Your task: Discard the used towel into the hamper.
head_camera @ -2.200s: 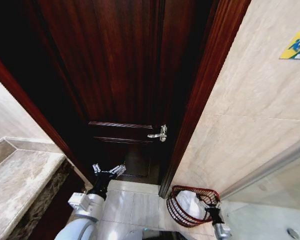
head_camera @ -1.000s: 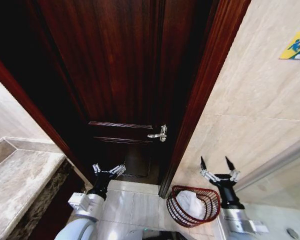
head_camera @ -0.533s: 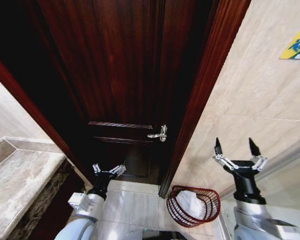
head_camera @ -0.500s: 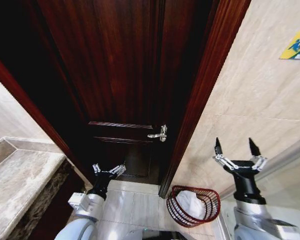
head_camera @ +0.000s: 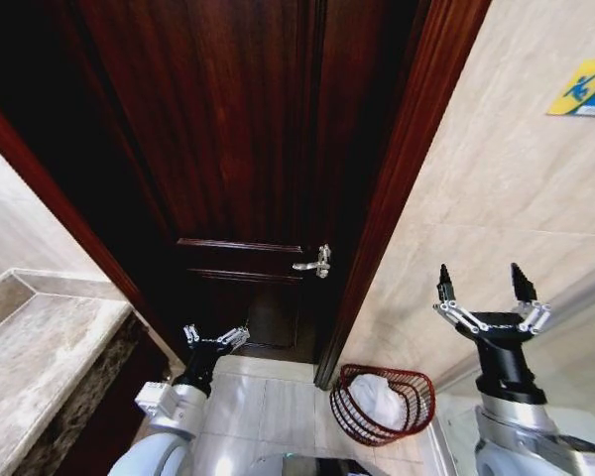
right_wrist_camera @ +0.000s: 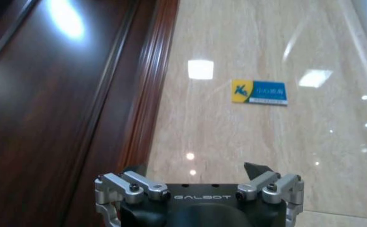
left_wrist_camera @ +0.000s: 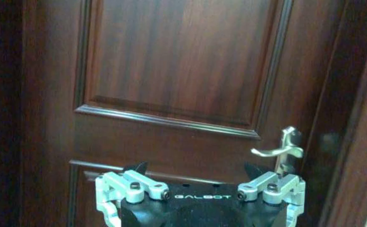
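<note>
The hamper, a round reddish-brown slatted basket, stands on the floor against the beige wall beside the door frame. A white towel lies inside it. My right gripper is raised well above and to the right of the hamper, open with nothing between its fingers; the right wrist view has it pointing at the wall. Low at the left, my left gripper stays open and empty, facing the dark wooden door.
The dark door with a silver lever handle fills the middle. A marble counter lies at the lower left. A blue and yellow sign hangs on the wall. Pale floor tiles stretch between the arms.
My right gripper has risen from the hamper's rim to well above it, open and empty; the towel stays in the hamper. The left arm has not moved.
</note>
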Motion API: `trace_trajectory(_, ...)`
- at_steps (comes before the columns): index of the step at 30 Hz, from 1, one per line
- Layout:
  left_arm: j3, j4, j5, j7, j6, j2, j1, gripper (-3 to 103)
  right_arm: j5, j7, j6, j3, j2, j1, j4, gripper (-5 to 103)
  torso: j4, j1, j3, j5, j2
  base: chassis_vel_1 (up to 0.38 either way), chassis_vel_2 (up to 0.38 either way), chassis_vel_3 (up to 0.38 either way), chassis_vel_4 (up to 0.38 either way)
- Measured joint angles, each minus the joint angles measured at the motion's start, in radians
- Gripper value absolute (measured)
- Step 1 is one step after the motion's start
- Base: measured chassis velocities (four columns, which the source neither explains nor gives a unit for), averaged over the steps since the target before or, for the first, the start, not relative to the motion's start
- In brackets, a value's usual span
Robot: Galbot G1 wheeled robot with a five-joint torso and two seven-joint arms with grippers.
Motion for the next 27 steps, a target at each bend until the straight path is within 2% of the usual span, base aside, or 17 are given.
trace_trajectory(16, 0.0, 0.0, 0.0, 0.0, 0.0, 0.0, 0.0, 100, 0.011, -0.01, 0.023, 0.002, 0.003, -0.004, -0.011, 100, -0.0001, 0.0, 0.0, 0.0, 0.0, 0.178, -0.18, -0.17, 0.177)
trace_trajectory(27, 0.0, 0.0, 0.0, 0.0, 0.0, 0.0, 0.0, 100, 0.015, -0.021, 0.035, -0.001, 0.008, -0.01, -0.014, 100, 0.0, 0.001, 0.0, 0.0, 0.0, 0.017, -0.021, -0.016, 0.02)
